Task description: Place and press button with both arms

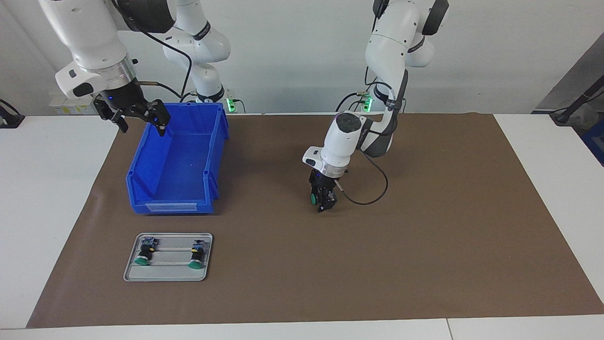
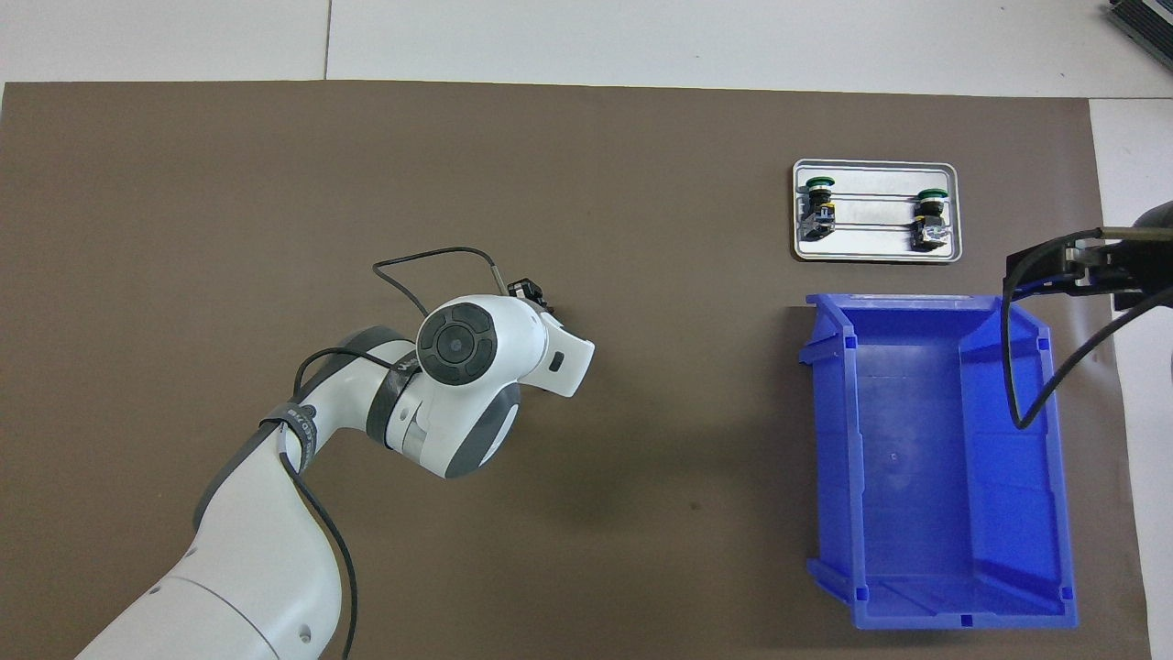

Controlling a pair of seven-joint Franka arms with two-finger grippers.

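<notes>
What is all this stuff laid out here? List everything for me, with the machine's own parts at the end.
mat: one, brown, covering most of the white table.
bin: one, blue, on the mat toward the right arm's end.
tray: one, grey metal, farther from the robots than the bin.
buttons on the tray: two, green caps on black bodies, lying apart.
button at the left gripper: one, green cap, between the fingers, low over the middle of the mat.
left gripper: one, black, on a white arm, around that button.
right gripper: one, black, open, raised over the bin's rim, waiting.
</notes>
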